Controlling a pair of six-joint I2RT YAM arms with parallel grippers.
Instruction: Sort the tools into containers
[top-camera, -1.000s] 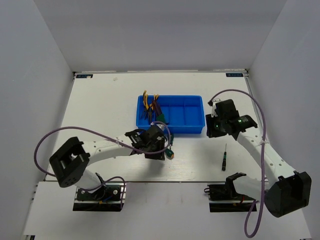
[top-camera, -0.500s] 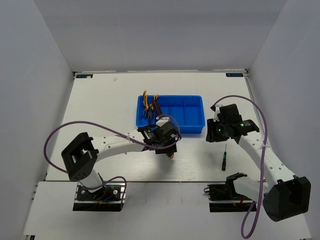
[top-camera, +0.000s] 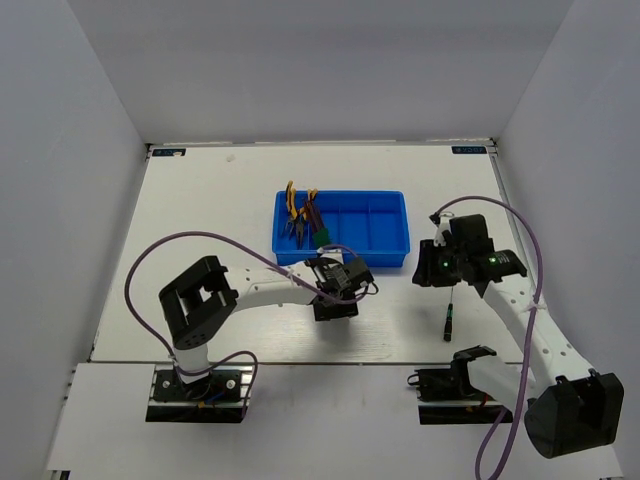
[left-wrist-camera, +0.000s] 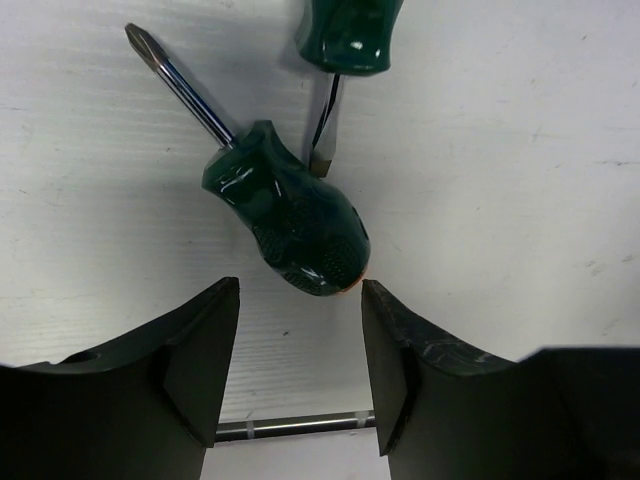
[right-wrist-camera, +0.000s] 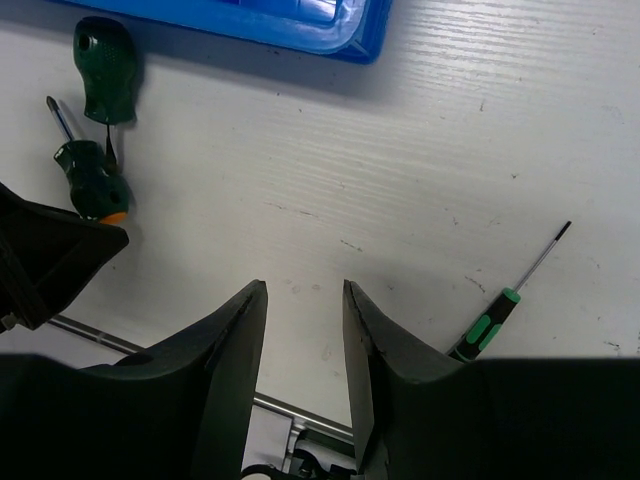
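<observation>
Two stubby green screwdrivers lie on the table in the left wrist view, one just past my fingertips and the other beyond it. My left gripper is open over them and holds nothing. In the top view the left wrist hides both. The blue tray has yellow-handled pliers and a green hex-key set in its leftmost compartment. A thin black screwdriver lies near my right gripper, which is open and empty above bare table.
The tray's near right corner shows at the top of the right wrist view, with both green screwdrivers and the left gripper at its left. A metal rail runs along the table's near edge. White walls enclose the table.
The left arm folded rightward and its gripper settled over the green screwdrivers with the jaws a little wider. The right gripper came nearer and lower, towards the thin screwdriver.
</observation>
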